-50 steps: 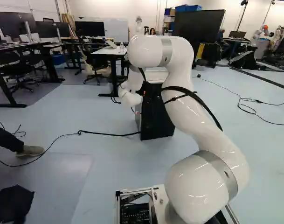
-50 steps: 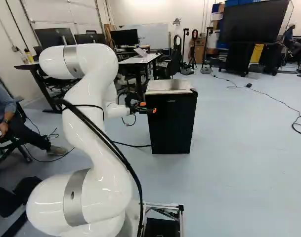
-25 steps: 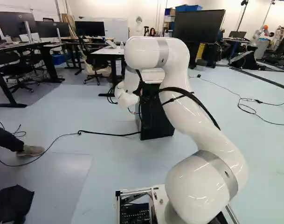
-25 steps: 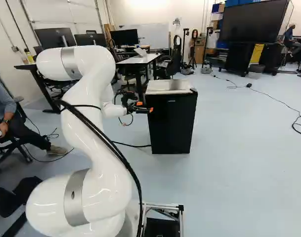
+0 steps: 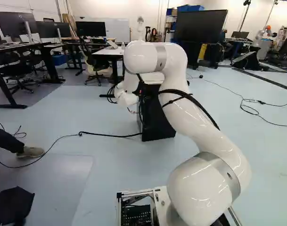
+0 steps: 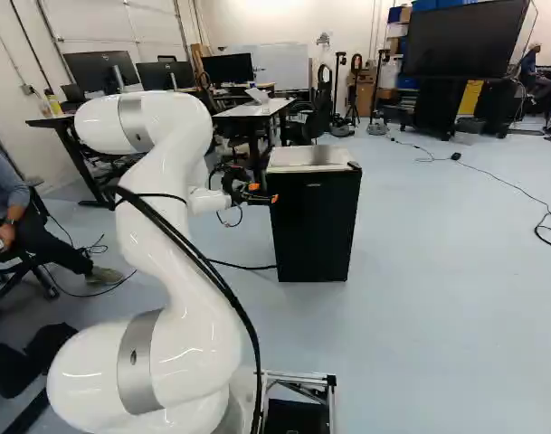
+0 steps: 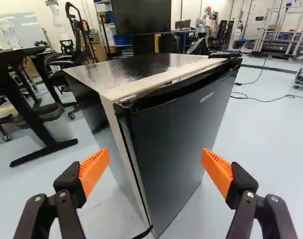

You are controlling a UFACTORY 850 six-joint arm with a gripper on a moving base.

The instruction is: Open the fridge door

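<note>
In the right base view my gripper (image 6: 262, 193) is at the upper left front edge of the small black fridge (image 6: 313, 231), whose door faces the base. Seen from the wrist, the gripper (image 7: 155, 158) stands open with orange pads (image 7: 94, 169) wide apart and nothing gripped. Ahead, between the fingers, is a vertical corner of the fridge, where the dark door (image 7: 176, 144) meets the cream body edge (image 7: 122, 149). The door looks closed against the body. A dark lip (image 7: 176, 89) runs along its top. Contact with the fridge is not visible.
A desk (image 7: 22, 52) with dark legs stands beside the fridge, with chairs near it. A black cable (image 5: 105, 135) runs over the floor to the fridge. Another robot (image 7: 207, 17) is far behind. A large screen (image 6: 460, 41) stands at the back.
My arm has drawn slightly to the left in both base views, and the gripper has shifted a little left against the fridge. The base and fridge have not moved.
</note>
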